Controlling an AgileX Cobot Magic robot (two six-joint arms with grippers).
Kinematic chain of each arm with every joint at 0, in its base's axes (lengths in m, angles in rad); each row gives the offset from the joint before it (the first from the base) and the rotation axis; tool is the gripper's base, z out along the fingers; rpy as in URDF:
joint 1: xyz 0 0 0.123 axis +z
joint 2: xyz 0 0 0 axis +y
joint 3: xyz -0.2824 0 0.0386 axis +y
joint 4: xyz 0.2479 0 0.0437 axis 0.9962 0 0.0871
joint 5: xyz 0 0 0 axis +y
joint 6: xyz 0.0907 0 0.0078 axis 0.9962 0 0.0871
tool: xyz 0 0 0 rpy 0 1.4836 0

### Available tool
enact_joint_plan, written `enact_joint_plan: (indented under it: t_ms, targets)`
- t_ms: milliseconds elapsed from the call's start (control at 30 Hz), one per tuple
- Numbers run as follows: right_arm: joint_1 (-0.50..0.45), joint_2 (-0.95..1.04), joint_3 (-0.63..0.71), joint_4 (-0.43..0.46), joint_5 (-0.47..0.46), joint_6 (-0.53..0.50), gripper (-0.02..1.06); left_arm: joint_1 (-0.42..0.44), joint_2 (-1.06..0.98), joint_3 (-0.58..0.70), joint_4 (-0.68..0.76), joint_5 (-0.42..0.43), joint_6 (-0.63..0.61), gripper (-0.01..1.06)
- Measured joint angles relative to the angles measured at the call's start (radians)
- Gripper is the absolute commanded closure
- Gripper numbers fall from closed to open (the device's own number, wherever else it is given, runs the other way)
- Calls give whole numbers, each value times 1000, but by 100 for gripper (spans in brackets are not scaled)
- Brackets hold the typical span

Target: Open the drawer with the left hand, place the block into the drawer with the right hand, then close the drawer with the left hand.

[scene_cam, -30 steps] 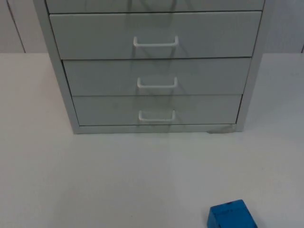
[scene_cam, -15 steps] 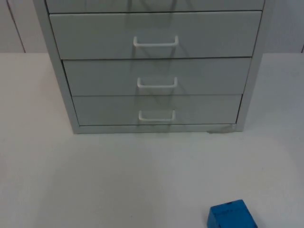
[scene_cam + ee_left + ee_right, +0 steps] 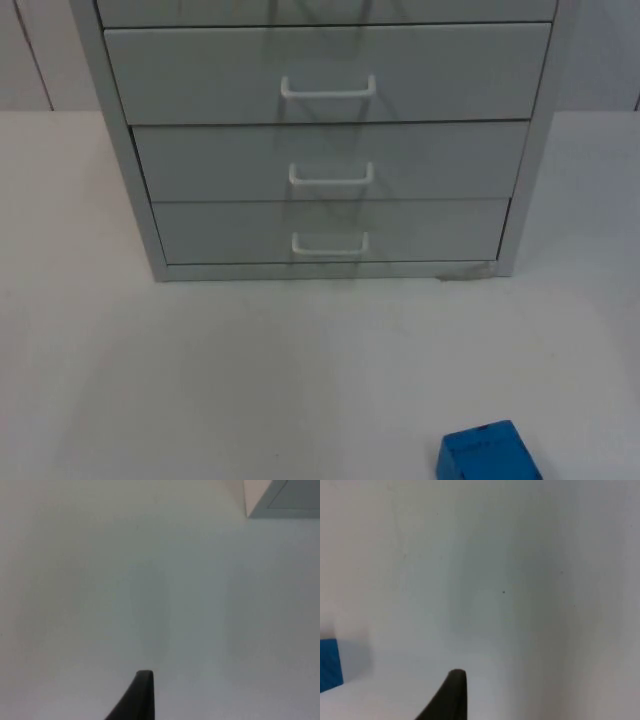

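Nothing is seen to have shifted over the last second: the drawers point(image 3: 320, 160) are shut and the blue block point(image 3: 487, 455) lies on the surface point(image 3: 250, 370), so the task is judged unstarted. The cabinet's corner point(image 3: 282, 500) is seen beyond the left tool point(image 3: 137, 697), and the block beside the right tool point(image 3: 447, 695). Whether either tool is spread cannot be told.

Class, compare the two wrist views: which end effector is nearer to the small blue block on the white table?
Right. The right end effector has the small blue block just beside it; the left end effector looks at bare table with the grey drawer cabinet's corner ahead.
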Motion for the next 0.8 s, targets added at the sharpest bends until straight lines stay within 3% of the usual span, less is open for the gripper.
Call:
enact_joint_plan:
  t_ms: [200,400,533,633,800]
  targets:
    - [0,0,0,0,0,0,-1,0,4,0,-19,-7,39,4]
    - [0,0,0,0,0,2,-1,0,13,0,-147,-33,161,5]
    - [0,0,0,0,-2,2,-1,0,54,-16,-229,-38,231,14]
    - [0,0,0,0,-7,2,-1,-2,117,-41,-279,-46,278,28]
    - [0,0,0,0,-9,4,-1,-69,223,-71,-356,-51,346,29]
